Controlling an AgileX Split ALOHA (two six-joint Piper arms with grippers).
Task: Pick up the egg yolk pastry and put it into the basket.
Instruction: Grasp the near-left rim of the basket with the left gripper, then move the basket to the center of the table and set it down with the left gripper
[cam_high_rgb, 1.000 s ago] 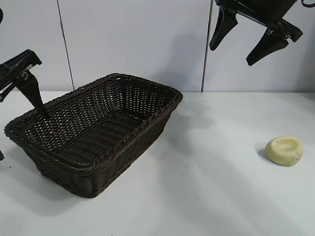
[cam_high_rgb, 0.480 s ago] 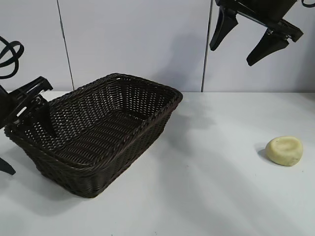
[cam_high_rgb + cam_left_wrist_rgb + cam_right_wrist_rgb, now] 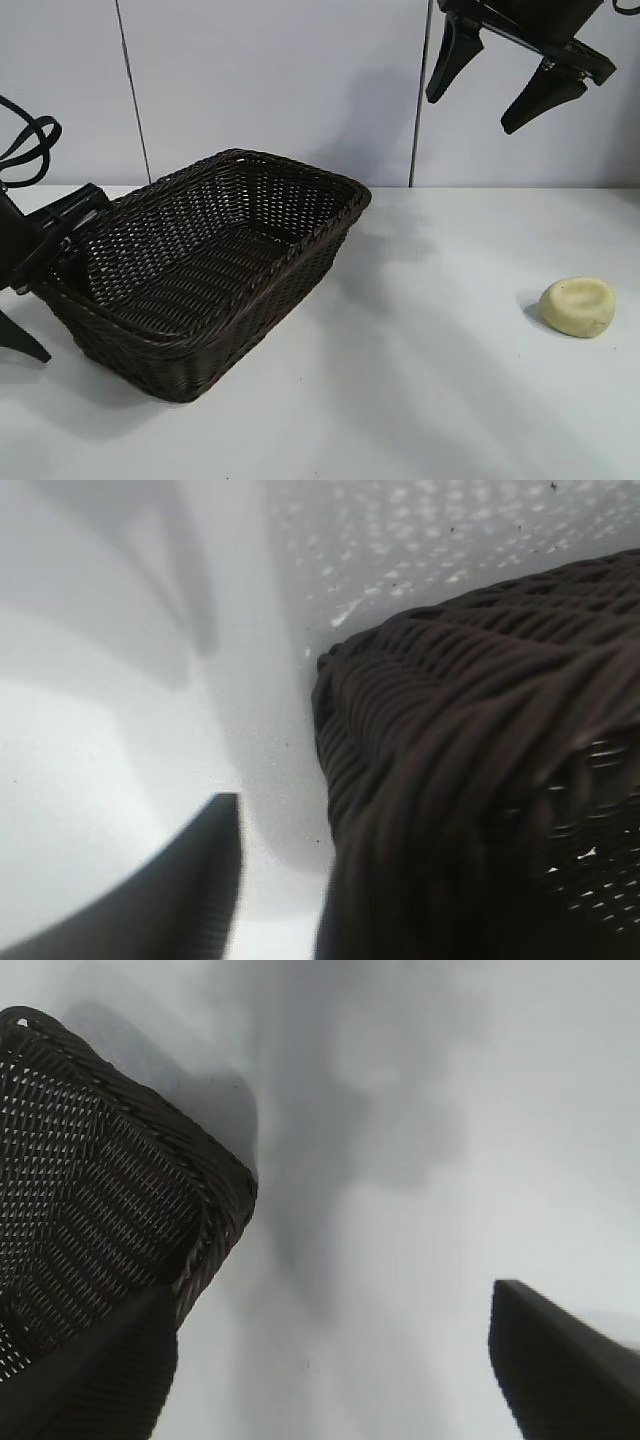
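Both of your arms are black all over — matte, hard-edged plastic or metal with no markings you can read. The right gripper [image 3: 495,90] ends in two long, flat, tapering fingers hung from a chunky straight crossbar; their tips are blunt and slightly flared. The left gripper [image 3: 45,275] shows the same dark, angular build, with a ridged bar along its top edge and one pointed finger [image 3: 22,340] reaching low. A black cable [image 3: 25,150] loops loosely above the left arm — thin, glossy, coiled in an open ring.
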